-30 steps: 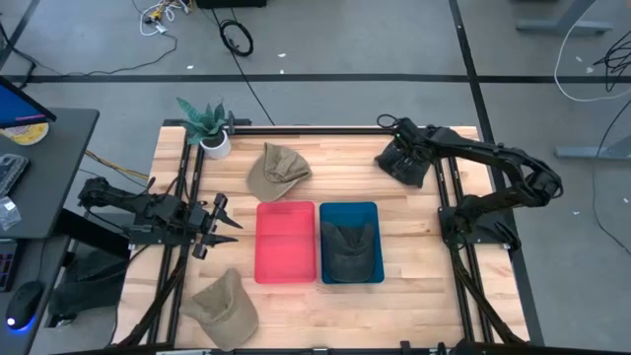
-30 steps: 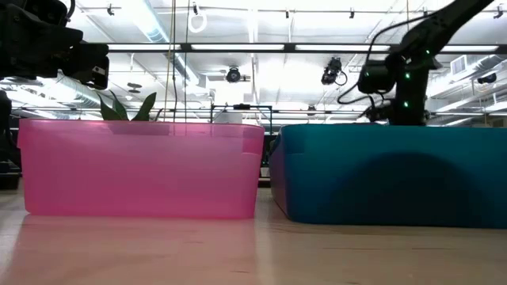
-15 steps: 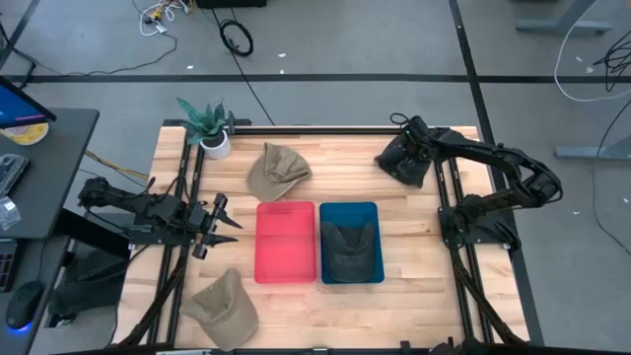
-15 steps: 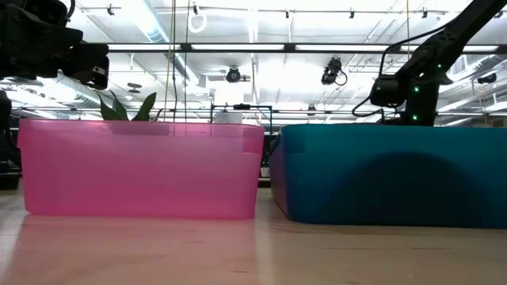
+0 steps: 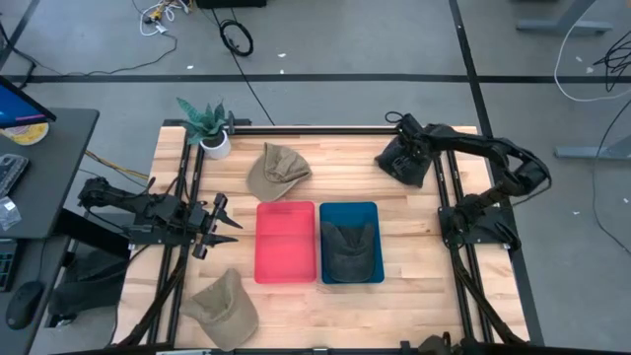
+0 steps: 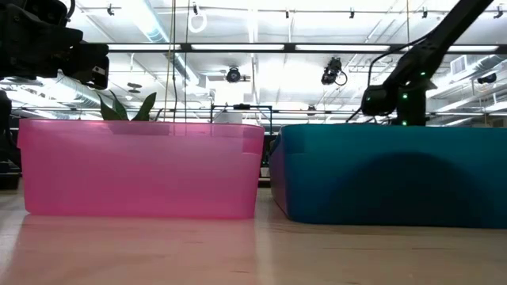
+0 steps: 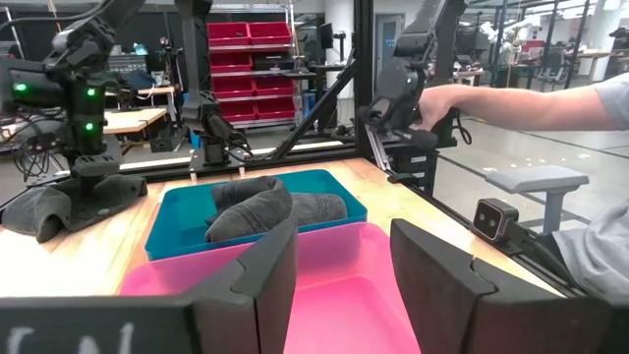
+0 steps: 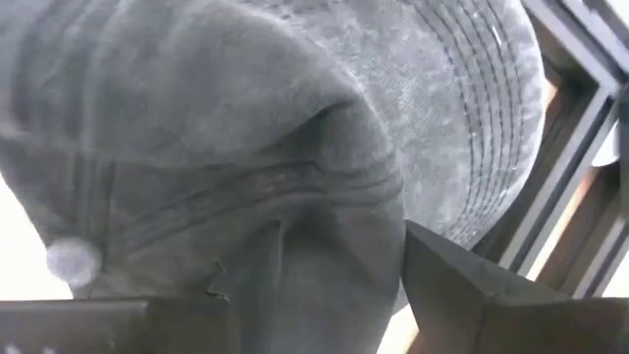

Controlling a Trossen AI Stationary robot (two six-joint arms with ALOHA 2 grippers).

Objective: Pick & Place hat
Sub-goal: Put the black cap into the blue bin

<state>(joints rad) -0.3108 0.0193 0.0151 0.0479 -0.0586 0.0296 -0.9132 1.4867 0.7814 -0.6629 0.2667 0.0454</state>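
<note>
Right gripper (image 5: 402, 150) down on dark grey hat (image 5: 404, 161) at table's (image 5: 414, 247) far right corner, fingers spread around its crown fabric, not yet closed. Left gripper (image 5: 225, 225) open, idle beside pink bin (image 5: 286, 271).

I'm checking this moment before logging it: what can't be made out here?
- Low view: the pink bin and blue bin walls hide their contents and the table behind.
- Right wrist view: the dark hat fills the picture; whether the right gripper touches it is unclear.
</note>
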